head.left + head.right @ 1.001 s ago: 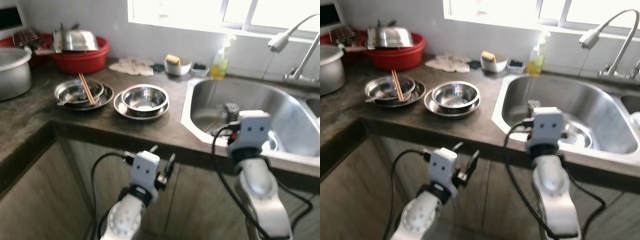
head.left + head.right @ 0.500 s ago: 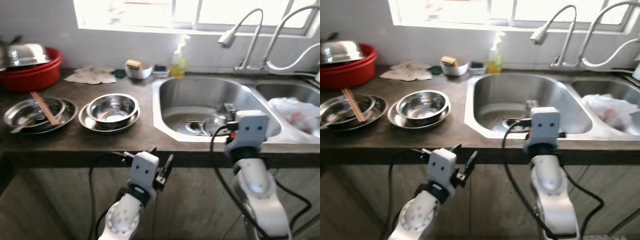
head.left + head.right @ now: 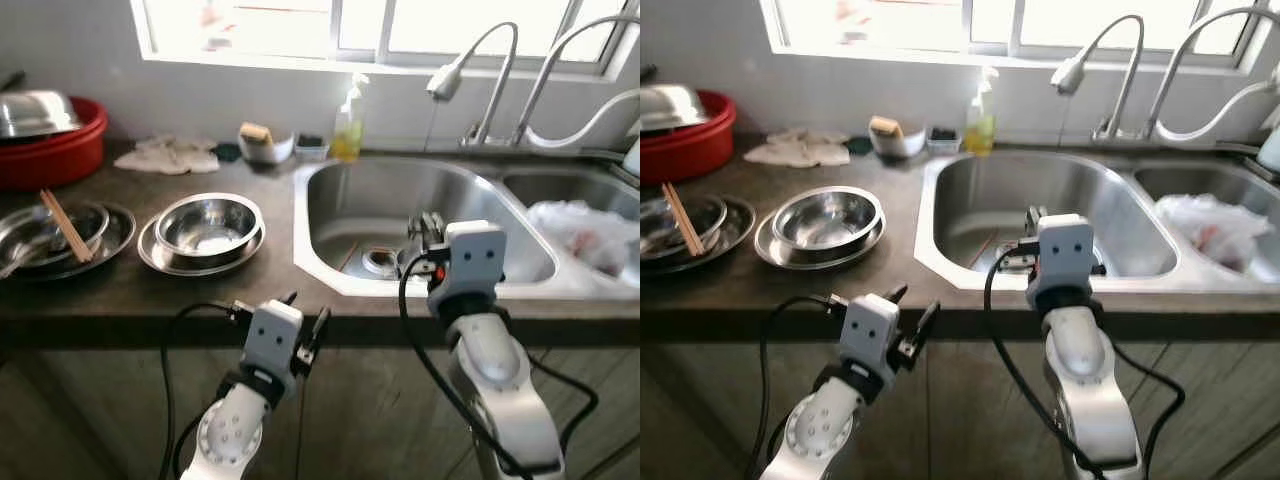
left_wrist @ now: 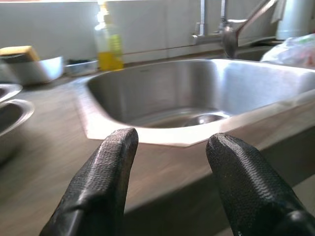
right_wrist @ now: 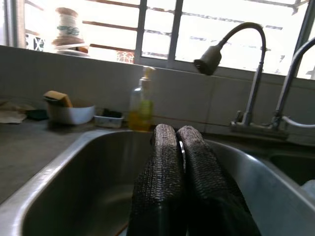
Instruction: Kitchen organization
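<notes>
Now my left claw [image 3: 305, 322] hangs at the bench [image 3: 200, 290] edge at 6 o'clock, fingers [image 4: 106, 177] spread wide and holding nothing. My right claw [image 5: 179, 162] is pressed closed over the left sink basin [image 3: 400, 215], holding something thin and metallic. At 10 o'clock a steel bowl on a plate [image 3: 205, 225] sits beside a second plate with chopsticks [image 3: 62, 225]. A soap bottle [image 3: 348, 135] stands at 12. Something pale, perhaps a plastic bag [image 3: 585, 225], fills the right basin at 2.
</notes>
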### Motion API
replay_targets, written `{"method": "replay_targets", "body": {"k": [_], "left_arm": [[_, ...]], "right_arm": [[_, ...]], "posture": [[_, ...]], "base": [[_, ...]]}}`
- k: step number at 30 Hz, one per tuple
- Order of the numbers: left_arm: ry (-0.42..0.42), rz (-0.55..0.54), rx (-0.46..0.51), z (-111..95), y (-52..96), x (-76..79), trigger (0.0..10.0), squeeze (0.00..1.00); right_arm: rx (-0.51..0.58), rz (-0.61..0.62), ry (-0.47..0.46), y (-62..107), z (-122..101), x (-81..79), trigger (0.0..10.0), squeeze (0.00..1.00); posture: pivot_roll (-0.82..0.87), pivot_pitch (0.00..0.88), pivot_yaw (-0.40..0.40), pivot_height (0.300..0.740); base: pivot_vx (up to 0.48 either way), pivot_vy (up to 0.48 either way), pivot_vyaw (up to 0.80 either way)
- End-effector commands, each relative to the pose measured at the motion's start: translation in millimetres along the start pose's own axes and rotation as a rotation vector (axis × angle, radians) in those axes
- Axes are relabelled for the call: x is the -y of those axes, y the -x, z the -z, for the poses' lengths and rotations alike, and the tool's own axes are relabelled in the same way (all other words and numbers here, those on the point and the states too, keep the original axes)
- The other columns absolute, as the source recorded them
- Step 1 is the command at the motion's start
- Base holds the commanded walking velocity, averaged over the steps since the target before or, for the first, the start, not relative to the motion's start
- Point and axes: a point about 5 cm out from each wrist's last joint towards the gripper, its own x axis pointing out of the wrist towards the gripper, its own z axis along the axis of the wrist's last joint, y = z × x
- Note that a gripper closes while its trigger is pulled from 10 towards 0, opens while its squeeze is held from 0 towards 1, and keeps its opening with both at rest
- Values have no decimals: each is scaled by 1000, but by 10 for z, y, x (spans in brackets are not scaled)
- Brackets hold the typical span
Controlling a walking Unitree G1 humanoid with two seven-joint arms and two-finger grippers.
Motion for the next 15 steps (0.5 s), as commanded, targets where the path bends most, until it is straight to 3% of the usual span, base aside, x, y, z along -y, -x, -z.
{"method": "replay_targets", "body": {"k": [1,9,13,15], "left_arm": [[-7,19,8,-19,-41,43,10000,0],[-9,22,16,-31,-67,30,10000,0],[23,-6,21,-49,-83,11,10000,0],[29,1,17,-43,-85,18,10000,0]], "right_arm": [[-19,31,19,-46,22,116,10000,0],[-7,37,56,-238,-36,258,10000,0],[-38,-13,88,-413,-41,278,10000,0],[-46,-24,93,-453,-37,276,10000,0]], "posture": [[4,0,-59,740],[7,0,-58,740],[8,0,-60,740],[9,0,-59,740]], "base": [[296,-375,0],[337,-335,0],[448,0,0],[0,0,0]]}}
